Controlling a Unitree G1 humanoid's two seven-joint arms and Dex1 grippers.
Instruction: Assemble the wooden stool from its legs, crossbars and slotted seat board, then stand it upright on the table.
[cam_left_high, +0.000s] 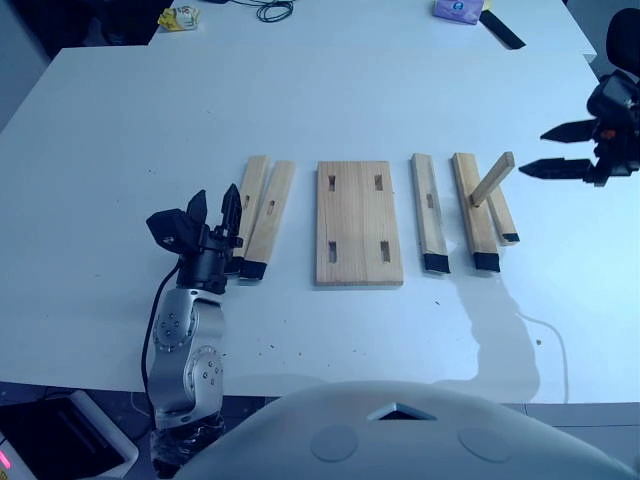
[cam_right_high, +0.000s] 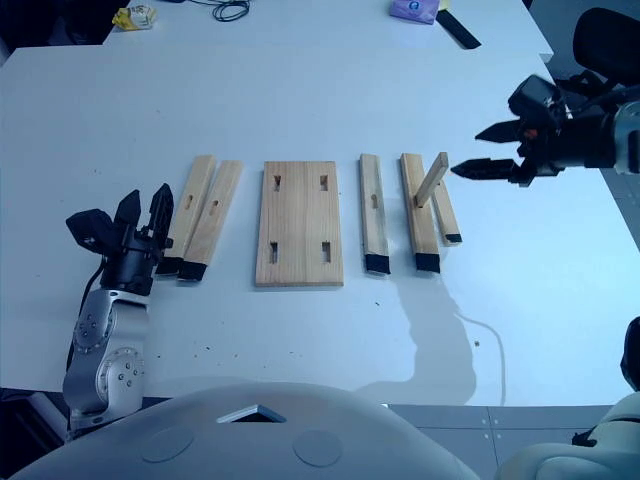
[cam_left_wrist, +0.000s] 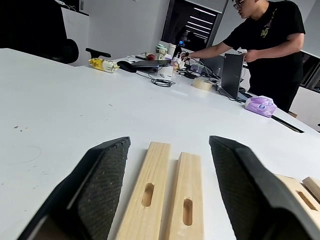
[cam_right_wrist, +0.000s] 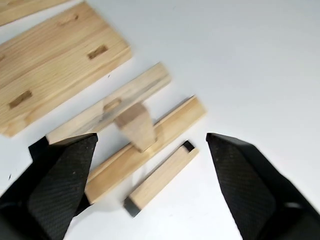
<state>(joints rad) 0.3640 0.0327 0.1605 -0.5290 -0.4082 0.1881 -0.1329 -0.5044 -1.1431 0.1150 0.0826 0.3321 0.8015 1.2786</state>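
Two slotted legs (cam_left_wrist: 156, 167) before left pincer (cam_left_wrist: 169, 140)

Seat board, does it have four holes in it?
Yes, the seat board shows four slots, two nearer each end.

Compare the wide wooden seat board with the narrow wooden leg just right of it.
The wide pale wooden seat board has four slots; the narrow wooden leg shows one. The board is far wider than the leg. The leg has a black tip at its near end; the board has none. Both lie flat on the white table.
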